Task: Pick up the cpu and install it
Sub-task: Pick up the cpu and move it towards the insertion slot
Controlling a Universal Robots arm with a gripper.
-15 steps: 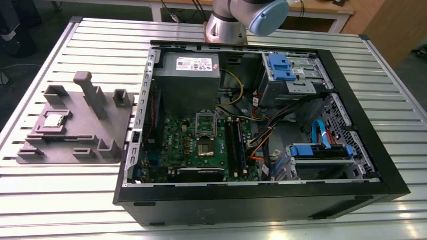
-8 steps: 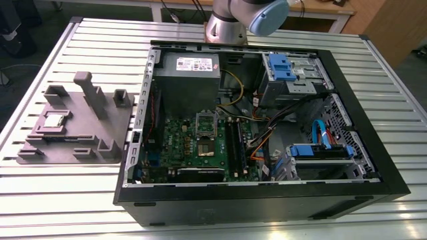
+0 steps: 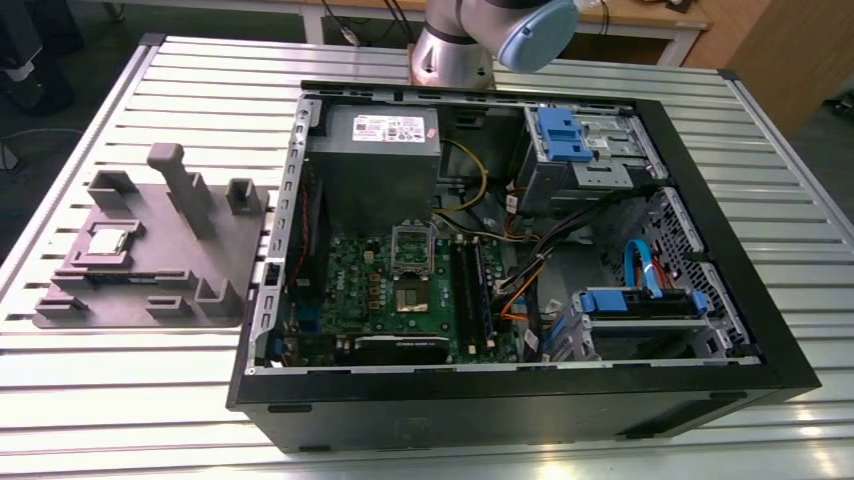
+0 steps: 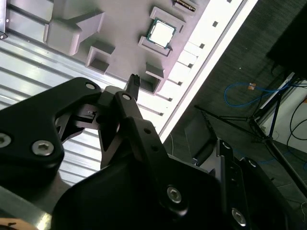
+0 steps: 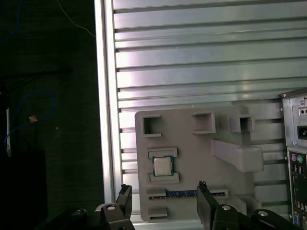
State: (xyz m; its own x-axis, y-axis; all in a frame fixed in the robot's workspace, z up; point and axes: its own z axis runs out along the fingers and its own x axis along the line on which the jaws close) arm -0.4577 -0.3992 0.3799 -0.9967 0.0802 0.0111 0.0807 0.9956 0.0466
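The cpu (image 3: 107,241) is a small square chip with a silvery top, lying flat in a recess of the grey fixture tray (image 3: 200,270) on the exterior view's left, beside the computer case. It also shows in both wrist views, cpu (image 5: 163,166) and cpu (image 4: 160,32). My gripper (image 5: 163,192) hangs open well above the tray with nothing between its two black fingers, and the chip lies apart from them. One fingertip (image 4: 134,82) points toward the tray. Inside the case, the green motherboard (image 3: 380,300) carries a metal-framed socket (image 3: 411,242).
The open black computer case (image 3: 721,330) holds a grey power supply (image 3: 376,150), blue drive brackets (image 3: 561,135) and loose cables. A memory stick (image 5: 184,193) lies in a slot of the tray. Posts (image 3: 180,185) stand up from the tray. The slatted table's edge (image 5: 106,96) runs close by.
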